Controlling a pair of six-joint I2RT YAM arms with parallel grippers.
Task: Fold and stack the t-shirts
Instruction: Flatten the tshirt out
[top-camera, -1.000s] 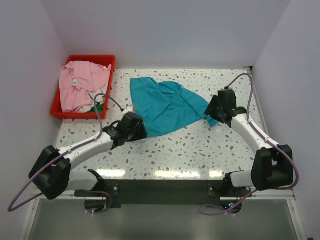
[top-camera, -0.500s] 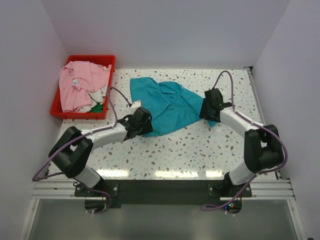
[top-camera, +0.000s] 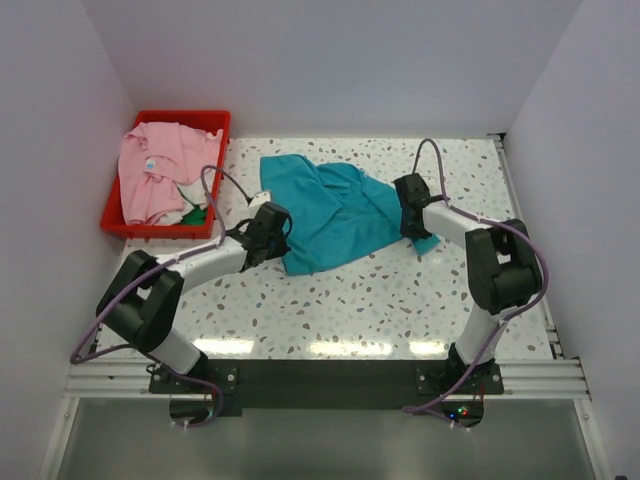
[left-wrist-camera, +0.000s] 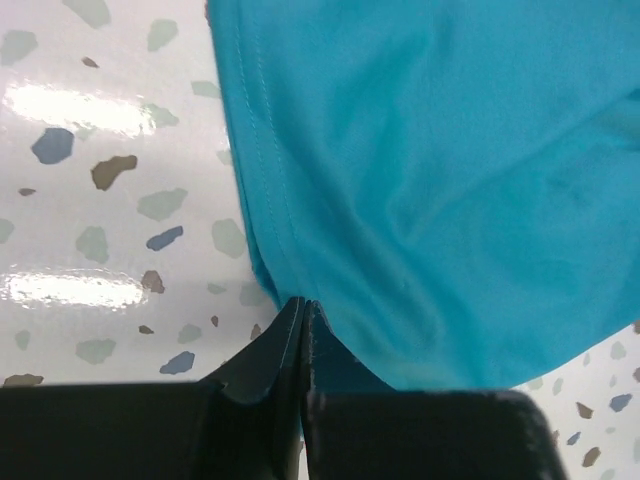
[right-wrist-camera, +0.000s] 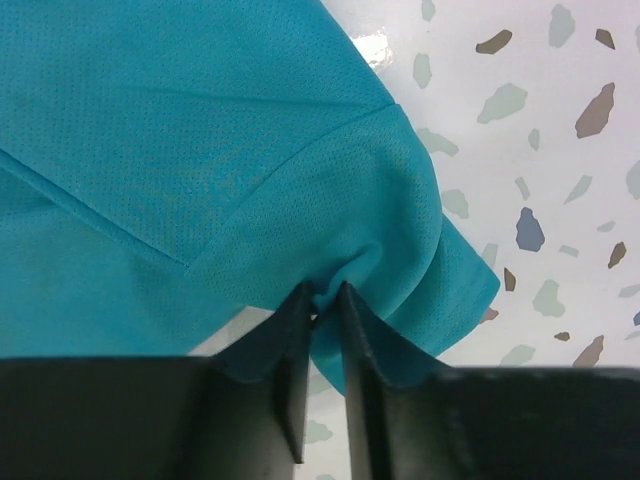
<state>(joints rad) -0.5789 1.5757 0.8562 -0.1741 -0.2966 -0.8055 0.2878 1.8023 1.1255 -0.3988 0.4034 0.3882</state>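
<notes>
A teal t-shirt (top-camera: 335, 215) lies crumpled in the middle of the speckled table. My left gripper (top-camera: 281, 233) is at its lower left hem, and in the left wrist view the gripper (left-wrist-camera: 303, 306) is shut just above the teal t-shirt's (left-wrist-camera: 450, 180) edge. My right gripper (top-camera: 414, 226) is at the shirt's right sleeve. In the right wrist view this gripper (right-wrist-camera: 322, 292) pinches a bunched fold of the sleeve (right-wrist-camera: 420, 250). A pink t-shirt (top-camera: 155, 170) with a small neck label lies heaped in the red bin (top-camera: 180, 113).
The red bin stands at the table's back left corner, with something green (top-camera: 200, 213) under the pink shirt. White walls close in the table on the left, back and right. A cable (top-camera: 225, 185) loops above the left arm.
Both arms have reached in to the teal shirt. The left gripper has shut just above its hem and the right gripper on its sleeve; both stood open before.
</notes>
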